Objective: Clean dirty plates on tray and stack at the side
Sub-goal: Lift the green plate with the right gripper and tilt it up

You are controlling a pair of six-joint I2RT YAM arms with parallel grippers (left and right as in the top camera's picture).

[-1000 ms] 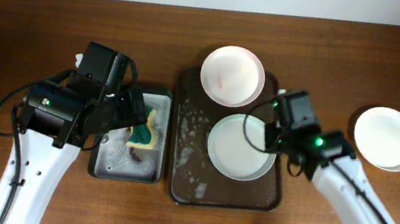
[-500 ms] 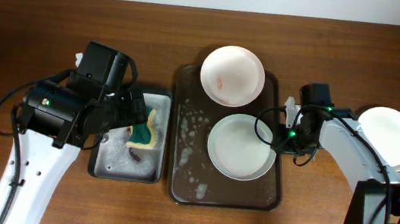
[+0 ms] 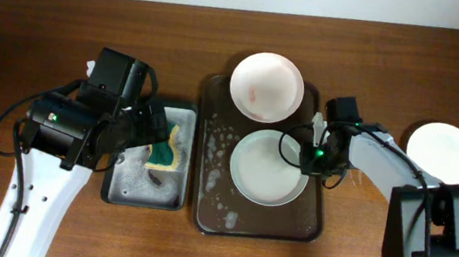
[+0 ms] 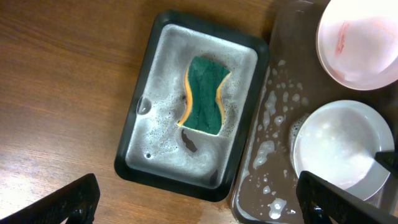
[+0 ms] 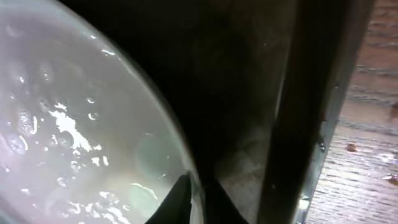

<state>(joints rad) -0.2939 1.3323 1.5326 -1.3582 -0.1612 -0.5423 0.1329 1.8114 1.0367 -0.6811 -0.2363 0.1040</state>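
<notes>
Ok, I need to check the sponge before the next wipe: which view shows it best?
Left wrist: the sponge lies fully visible, green face up, in the soapy black tray. Overhead, the left arm overlaps its edge. The right wrist view shows a wet plate and the brown tray, but no sponge.

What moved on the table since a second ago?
The right gripper swung left onto the white plate on the brown tray. Its fingers now pinch the rim, and the plate slid slightly left. The left gripper, sponge, smeared white plate and side plate stayed put.
</notes>
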